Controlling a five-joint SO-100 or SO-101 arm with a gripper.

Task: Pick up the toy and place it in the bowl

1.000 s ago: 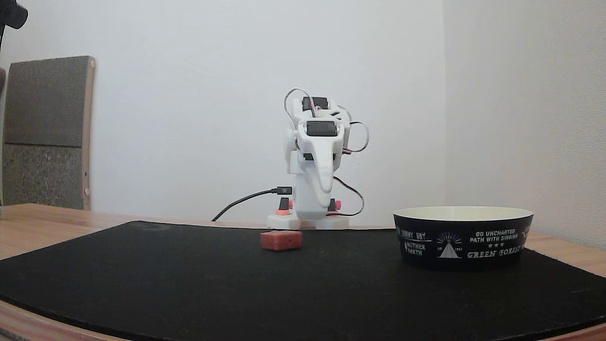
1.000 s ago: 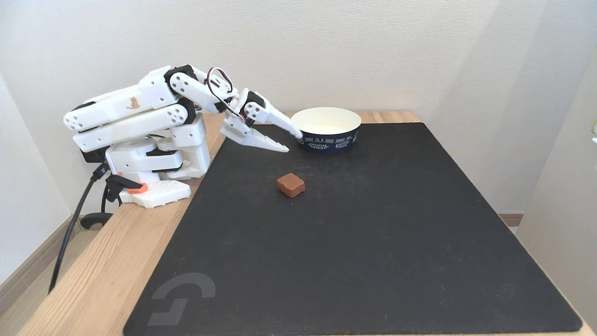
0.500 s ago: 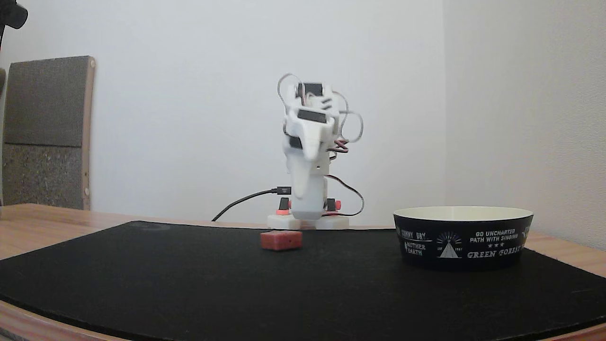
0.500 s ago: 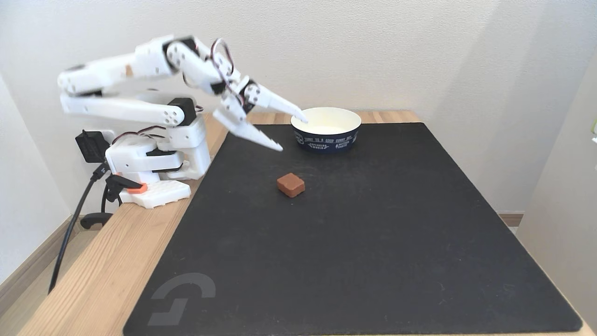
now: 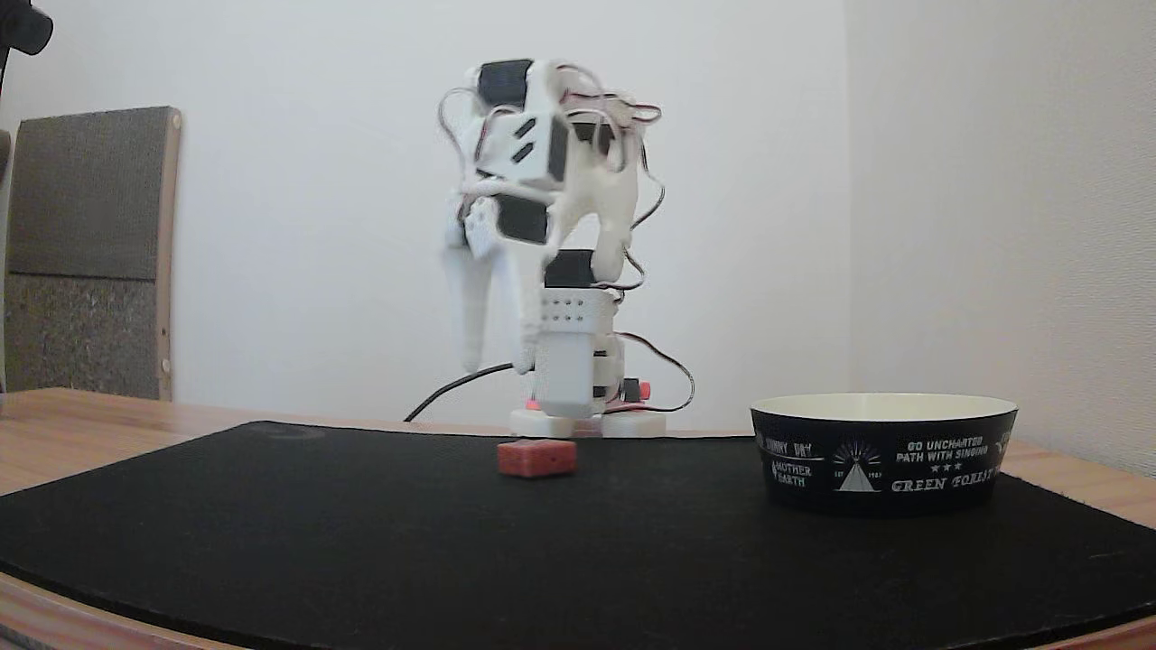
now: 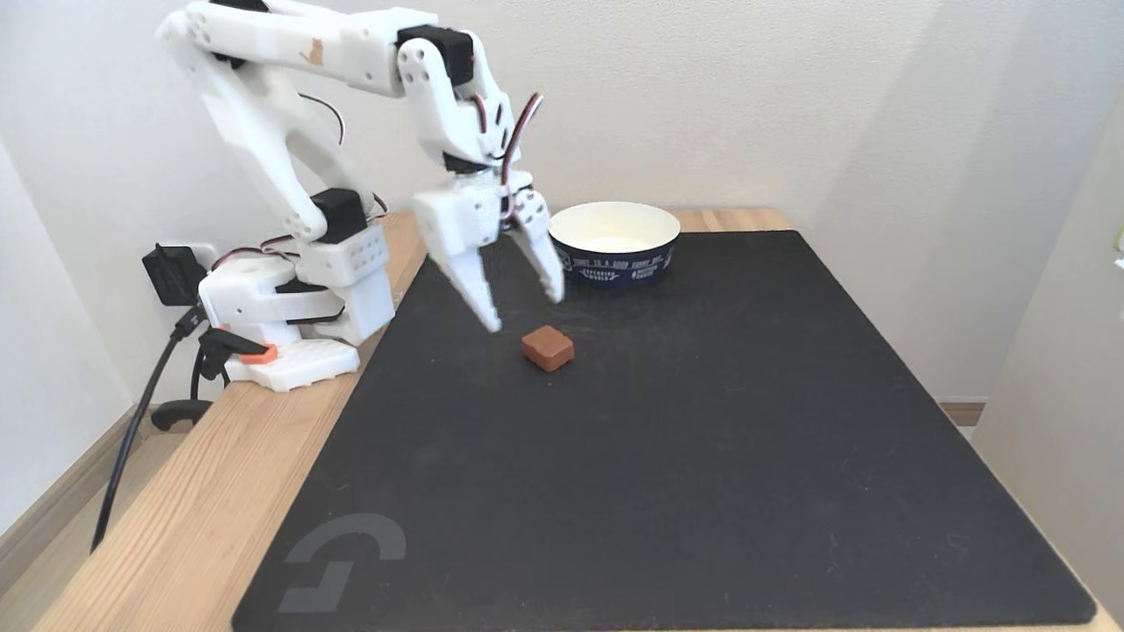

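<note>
A: Where is the toy [image 6: 548, 348] sitting?

B: It lies flat on the black mat [image 6: 685, 491] that covers most of the wooden tabletop [image 6: 176, 491]. In the fixed view from above, it is nearer the mat's far edge than its near one, toward the edge where the arm's base [image 6: 290, 351] stands. Nothing touches it.

A: And the bowl [image 6: 615, 241]?

B: Upright on the same mat, by its far edge, well apart from the toy. In the low fixed view the bowl [image 5: 883, 451] stands to the right of the toy [image 5: 536, 458], with its white lettering and tent logo facing the camera. Its cream inside looks bare from above.

A: What is the tool [image 6: 525, 312] doing?

B: It hangs in the air pointing down at the mat, both fingers spread wide, with nothing between them. From above, its tips are near the toy, on the side toward the arm's base and the far edge, and clear of it.

A: Does the low view agree?

B: Yes. The tool [image 5: 495, 361] is blurred there, but the two fingers are plainly parted and well above the mat [image 5: 361, 542], up and to the left of the toy.
</note>
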